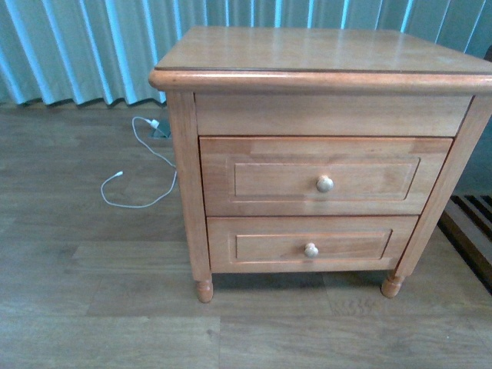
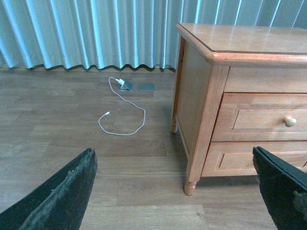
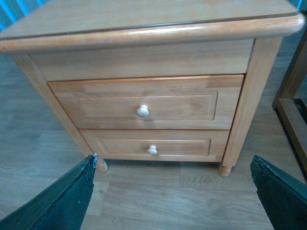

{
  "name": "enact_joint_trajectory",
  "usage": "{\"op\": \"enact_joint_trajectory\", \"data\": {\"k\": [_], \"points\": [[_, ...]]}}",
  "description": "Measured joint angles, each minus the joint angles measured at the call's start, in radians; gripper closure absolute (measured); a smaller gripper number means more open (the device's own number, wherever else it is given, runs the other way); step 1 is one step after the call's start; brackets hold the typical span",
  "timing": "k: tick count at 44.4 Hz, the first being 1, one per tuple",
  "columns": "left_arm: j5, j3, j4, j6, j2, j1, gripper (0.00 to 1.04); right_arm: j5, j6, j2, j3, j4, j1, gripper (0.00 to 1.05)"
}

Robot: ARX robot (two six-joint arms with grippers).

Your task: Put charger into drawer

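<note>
The charger is at the floor socket by the curtain. The drawer (image 1: 254, 157) is the taller, upper one of the light-brown nightstand, and it is fully closed, with a round pale knob (image 1: 325, 184). The drawer (image 2: 259, 117) also shows at the edge of the left wrist view, and the drawer (image 3: 177, 103) sits centred in the right wrist view. My left gripper (image 2: 175, 191) is open over the bare floor, off the cabinet's left front leg. My right gripper (image 3: 172, 199) is open, facing the cabinet front, and holds nothing. Neither arm shows in the front view.
A shallower drawer (image 1: 361, 246) sits shut below the taller one. A long thin white cable (image 1: 134, 173) lies looped on the wooden floor left of the nightstand, running to a floor socket (image 2: 125, 85) by the curtain. A dark wooden frame (image 1: 470, 231) stands to the right.
</note>
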Motion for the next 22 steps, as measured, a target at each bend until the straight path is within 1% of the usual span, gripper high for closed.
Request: {"op": "enact_joint_trajectory", "data": {"k": [4,6,9,14,15,16,18,22], "points": [[0.0,0.0,0.0,0.0,0.0,0.0,0.06,-0.03,0.05,-0.247,-0.044,-0.174,-0.041,0.08],[0.0,0.0,0.0,0.0,0.0,0.0,0.06,-0.054,0.084,-0.346,-0.063,-0.233,-0.071,0.08],[0.0,0.0,0.0,0.0,0.0,0.0,0.06,-0.054,0.11,-0.402,-0.07,-0.243,-0.089,0.08],[0.0,0.0,0.0,0.0,0.0,0.0,0.06,-0.054,0.121,-0.399,-0.072,-0.243,-0.09,0.08],[0.0,0.0,0.0,0.0,0.0,0.0,0.06,-0.024,0.103,-0.402,-0.09,-0.199,-0.093,0.12],[0.0,0.0,0.0,0.0,0.0,0.0,0.06,0.034,0.066,-0.412,-0.116,-0.135,-0.096,0.17],[0.0,0.0,0.0,0.0,0.0,0.0,0.06,0.084,-0.003,-0.434,-0.153,-0.059,-0.101,0.26],[0.0,0.0,0.0,0.0,0.0,0.0,0.06,0.097,-0.056,-0.466,-0.184,-0.038,-0.106,0.4]]}}
